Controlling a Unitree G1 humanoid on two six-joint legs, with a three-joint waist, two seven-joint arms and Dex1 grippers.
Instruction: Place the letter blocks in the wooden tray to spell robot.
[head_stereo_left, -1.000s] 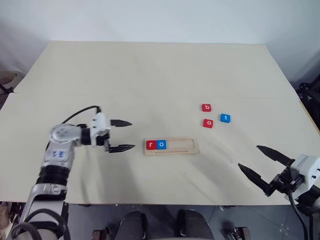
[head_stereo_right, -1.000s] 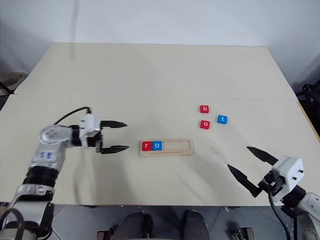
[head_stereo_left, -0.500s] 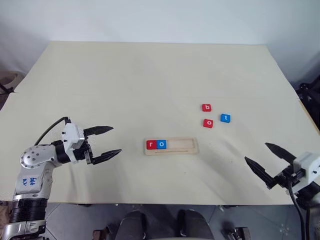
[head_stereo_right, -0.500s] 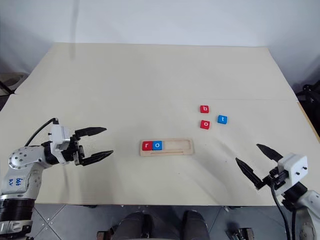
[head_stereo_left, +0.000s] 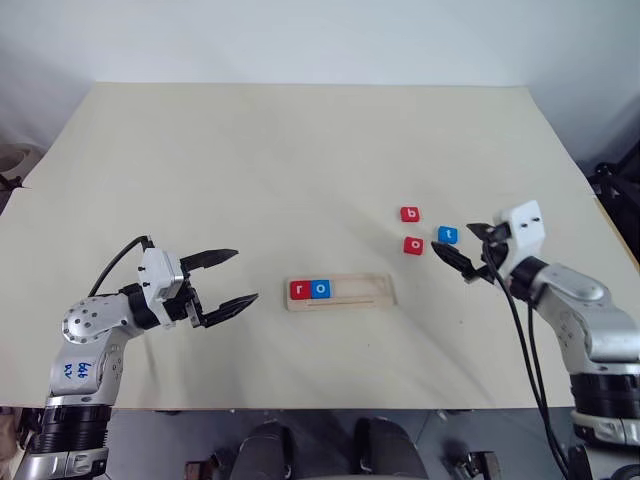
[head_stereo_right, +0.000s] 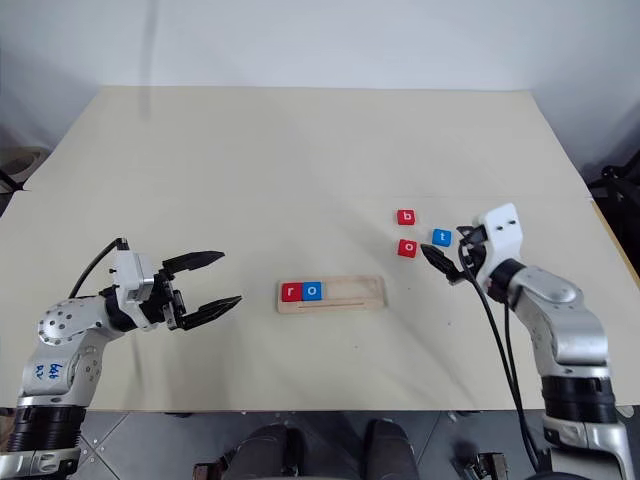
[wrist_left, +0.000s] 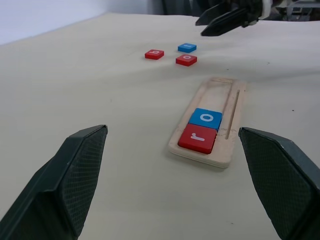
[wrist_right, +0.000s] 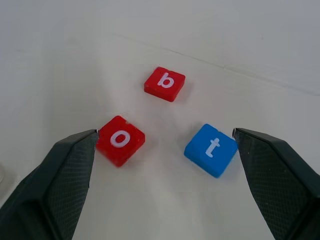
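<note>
1. The right gripper (head_stereo_left: 466, 252) is hovering with jaws spread, empty, just beside the blue t block (head_stereo_left: 448, 235).
2. The left gripper (head_stereo_left: 233, 279) is gaping empty, well left of the wooden tray (head_stereo_left: 355, 292).
3. The tray is holding the red r block (head_stereo_left: 300, 290) and blue o block (head_stereo_left: 320, 289) at its left end.
4. The red b block (head_stereo_left: 410, 214) and red o block (head_stereo_left: 413, 245) are lying loose on the table (head_stereo_left: 300, 150).

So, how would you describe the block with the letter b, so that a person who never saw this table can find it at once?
Start from the wooden tray at the table's middle, then look toward the robot's right and farther from it, where three loose blocks lie. The b block is the farthest of them from the robot. It is red like the loose o block, unlike the blue t block.
</note>
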